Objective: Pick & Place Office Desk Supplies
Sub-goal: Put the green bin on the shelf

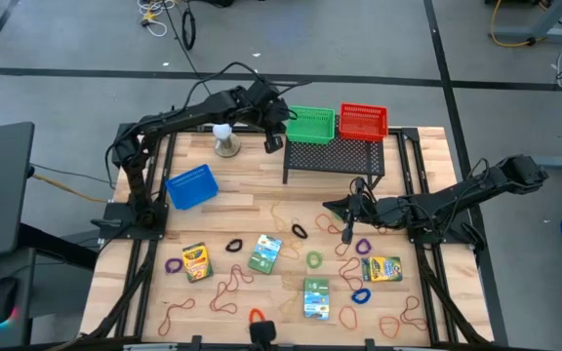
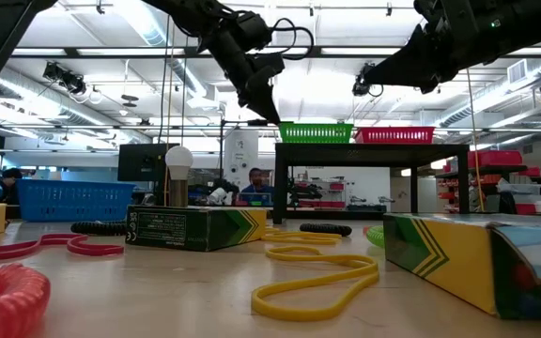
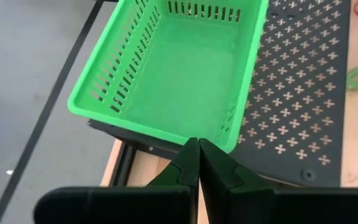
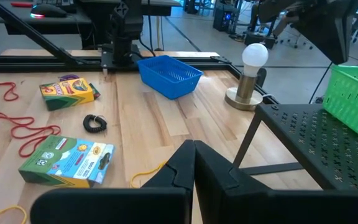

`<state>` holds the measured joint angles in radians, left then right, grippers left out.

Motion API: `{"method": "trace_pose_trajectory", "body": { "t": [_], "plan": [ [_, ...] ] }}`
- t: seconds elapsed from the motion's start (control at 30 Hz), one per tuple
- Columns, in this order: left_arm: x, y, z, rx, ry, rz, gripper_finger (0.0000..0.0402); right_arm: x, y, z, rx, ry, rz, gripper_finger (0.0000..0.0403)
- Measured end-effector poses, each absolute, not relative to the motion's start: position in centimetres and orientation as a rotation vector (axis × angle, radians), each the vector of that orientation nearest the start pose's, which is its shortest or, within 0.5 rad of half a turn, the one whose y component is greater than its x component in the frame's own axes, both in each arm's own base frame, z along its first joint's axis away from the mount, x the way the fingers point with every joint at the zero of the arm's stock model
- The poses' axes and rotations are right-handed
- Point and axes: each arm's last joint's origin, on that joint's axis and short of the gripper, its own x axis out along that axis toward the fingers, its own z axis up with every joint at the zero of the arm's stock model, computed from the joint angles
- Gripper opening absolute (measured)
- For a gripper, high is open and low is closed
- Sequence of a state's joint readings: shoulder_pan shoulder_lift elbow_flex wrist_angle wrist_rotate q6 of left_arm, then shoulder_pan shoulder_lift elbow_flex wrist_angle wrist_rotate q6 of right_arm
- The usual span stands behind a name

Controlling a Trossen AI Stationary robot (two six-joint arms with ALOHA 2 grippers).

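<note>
Yellow crayon boxes (image 1: pixel 196 260) (image 1: pixel 381 268), green ones (image 1: pixel 264 253) (image 1: pixel 317 297), reddish rubber bands (image 1: pixel 224 288) and small loops, purple (image 1: pixel 173 264), black (image 1: pixel 300 231), green (image 1: pixel 314 259), blue (image 1: pixel 360 294), lie flat on the wooden table. My left gripper (image 1: pixel 273 139) (image 3: pixel 197 146) is shut with nothing seen between its fingers. It slants down at the left near corner of the green basket (image 3: pixel 185 74), which stands on the black mesh rack (image 3: pixel 291 93). My right gripper (image 1: pixel 347 234) (image 4: pixel 194 144) hovers shut over the table's middle right, holding nothing. My left gripper's shut fingertips (image 3: pixel 191 149) stand right at the green basket's corner rim (image 3: pixel 225 146), coming from the left and above. I cannot tell whether they touch it.
A red basket (image 1: pixel 363 121) sits beside the green one on the rack. A blue basket (image 1: pixel 191 186) lies at the left. A white ball on a round stand (image 1: pixel 225 139) is at the far left, close to the left arm.
</note>
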<state>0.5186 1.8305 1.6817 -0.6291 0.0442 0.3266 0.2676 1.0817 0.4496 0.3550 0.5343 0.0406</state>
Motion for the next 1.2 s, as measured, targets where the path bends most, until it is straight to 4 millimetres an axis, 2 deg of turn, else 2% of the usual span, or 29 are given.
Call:
{"method": "trace_pose_trajectory", "body": {
  "t": [0.4, 0.63, 0.73, 0.87, 1.2],
  "plan": [
    [36.0, 19.6, 31.7, 0.107, 0.780, 0.311, 0.0007, 21.4, 4.3, 21.5, -0.069, 0.250, -0.271, 0.0011],
    [34.9, 19.4, 34.2, 0.153, 0.801, 0.376, 0.0007, 21.4, 4.3, 21.5, -0.070, 0.250, -0.275, 0.0011],
    [34.3, 19.6, 33.2, 0.084, 0.887, 0.356, 0.0007, 21.4, 4.3, 21.5, -0.073, 0.251, -0.274, 0.0011],
    [34.5, 20.1, 31.8, 0.028, 0.948, 0.340, 0.0007, 21.4, 4.3, 21.5, -0.073, 0.251, -0.274, 0.0011],
    [36.0, 20.5, 30.5, 0.004, 0.904, 0.301, 0.0007, 21.4, 4.3, 21.5, -0.072, 0.250, -0.273, 0.0011]
  ]
}}
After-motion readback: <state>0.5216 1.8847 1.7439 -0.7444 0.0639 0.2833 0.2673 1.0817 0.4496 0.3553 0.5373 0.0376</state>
